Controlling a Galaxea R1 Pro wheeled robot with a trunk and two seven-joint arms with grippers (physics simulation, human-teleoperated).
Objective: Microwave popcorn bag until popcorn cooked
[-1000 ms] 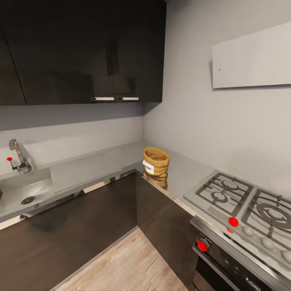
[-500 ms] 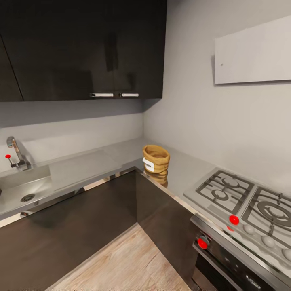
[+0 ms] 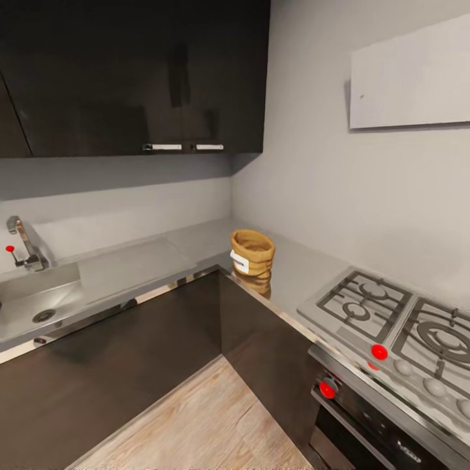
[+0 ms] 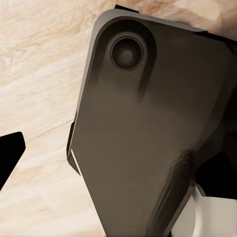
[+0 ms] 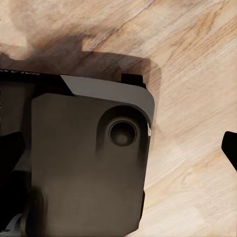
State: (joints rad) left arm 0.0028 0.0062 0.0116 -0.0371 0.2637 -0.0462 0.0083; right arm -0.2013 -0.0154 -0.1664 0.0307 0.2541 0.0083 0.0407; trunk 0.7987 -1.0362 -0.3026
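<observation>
The tan popcorn bag [image 3: 251, 253] stands upright on the grey countertop [image 3: 143, 261], at the inner corner of the L near its front edge. Its white label faces left and its rolled rim is open at the top. No popcorn pieces can be made out. The microwave is out of view. In the left wrist view my left gripper [image 4: 116, 163] hangs open over the wooden floor, with a black fingertip [image 4: 11, 155] at the picture's edge. My right gripper [image 5: 123, 158] is open too, a fingertip [image 5: 230, 148] at each side edge. Both hold nothing.
A steel gas hob [image 3: 391, 320] with red knobs lies right of the bag, above a black oven [image 3: 365, 424]. A sink [image 3: 32, 300] with a tap [image 3: 23, 245] sits at the left. Dark wall cabinets [image 3: 130, 72] and a white hood [image 3: 411, 78] hang above. Wooden floor [image 3: 202, 424] lies before the cabinets.
The whole head picture has shifted a little as the camera moved: the sink slid left and the wall cabinets rose. The bag stands where it was on the countertop.
</observation>
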